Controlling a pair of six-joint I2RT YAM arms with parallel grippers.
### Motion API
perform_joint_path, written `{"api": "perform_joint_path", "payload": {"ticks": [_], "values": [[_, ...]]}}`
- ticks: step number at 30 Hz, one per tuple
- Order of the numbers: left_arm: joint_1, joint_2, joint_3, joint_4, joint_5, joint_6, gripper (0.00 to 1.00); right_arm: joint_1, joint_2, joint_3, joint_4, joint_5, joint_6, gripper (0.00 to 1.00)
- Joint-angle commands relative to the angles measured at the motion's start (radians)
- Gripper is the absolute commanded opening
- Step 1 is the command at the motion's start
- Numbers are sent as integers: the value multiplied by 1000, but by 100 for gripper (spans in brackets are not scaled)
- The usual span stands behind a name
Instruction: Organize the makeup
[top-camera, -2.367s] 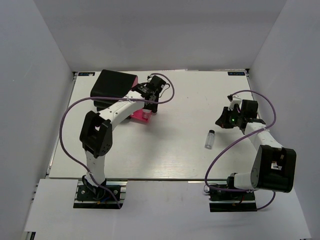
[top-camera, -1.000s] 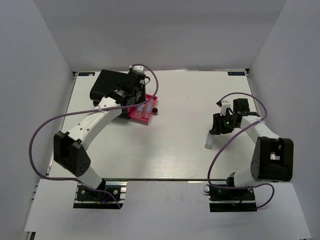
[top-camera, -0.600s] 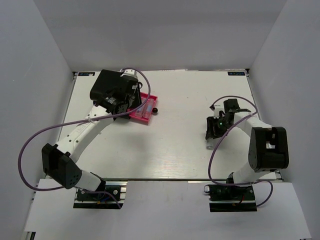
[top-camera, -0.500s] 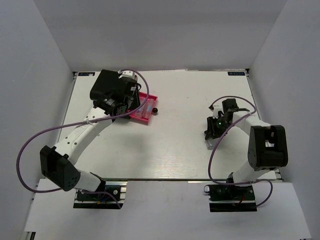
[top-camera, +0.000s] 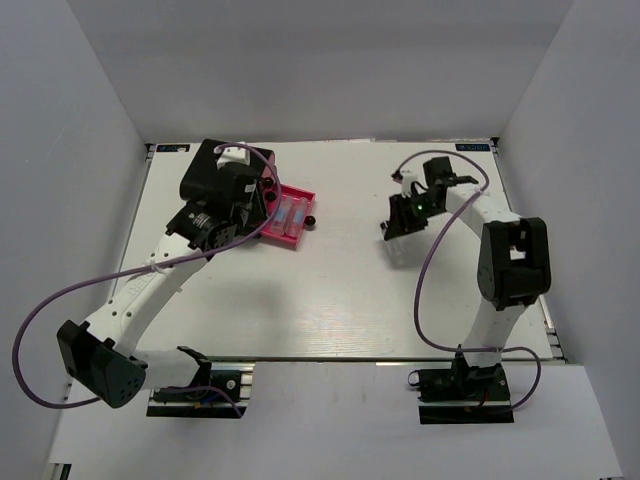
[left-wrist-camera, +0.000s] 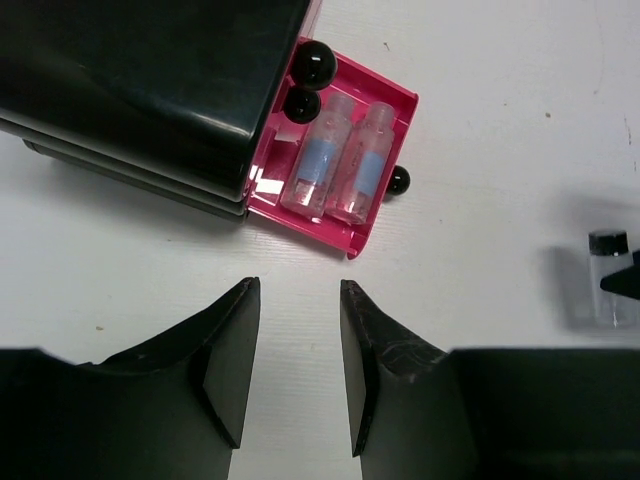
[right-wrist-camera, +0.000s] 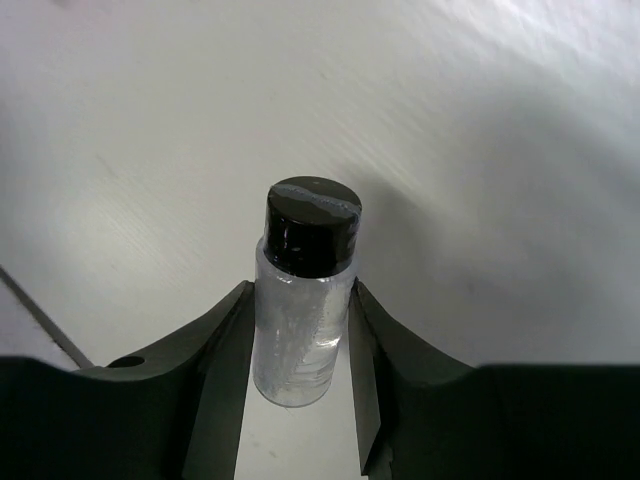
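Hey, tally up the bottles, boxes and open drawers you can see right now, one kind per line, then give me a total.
Black box: 1
Open pink drawer: 1
Clear bottles: 3 (two in the drawer, one in the right gripper)
Total: 5

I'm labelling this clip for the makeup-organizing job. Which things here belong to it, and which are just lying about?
Belonging: clear bottle held in the right gripper; two blue-labelled bottles in the pink drawer; black box.
Lying about: only the robot's purple cable.
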Motion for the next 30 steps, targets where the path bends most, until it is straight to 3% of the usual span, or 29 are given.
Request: {"api": "perform_joint_path", "payload": {"ticks": [1, 7, 11, 21, 30], "values": [[6, -44, -8, 8, -41, -9, 48, 70, 60, 164, -2, -179, 27, 0], [6, -67, 1, -21, -57, -21, 48, 225, 203, 345, 170, -233, 323, 0], [6, -76, 24, -53, -72, -26, 48, 289, 240, 397, 371, -219, 518, 0], [6, -87, 42, -85, -91, -26, 48, 352, 410, 607, 555, 8, 1046, 0], [6, -73, 48, -87, -97, -1, 48, 408, 498, 703, 540, 88, 1126, 0]]}}
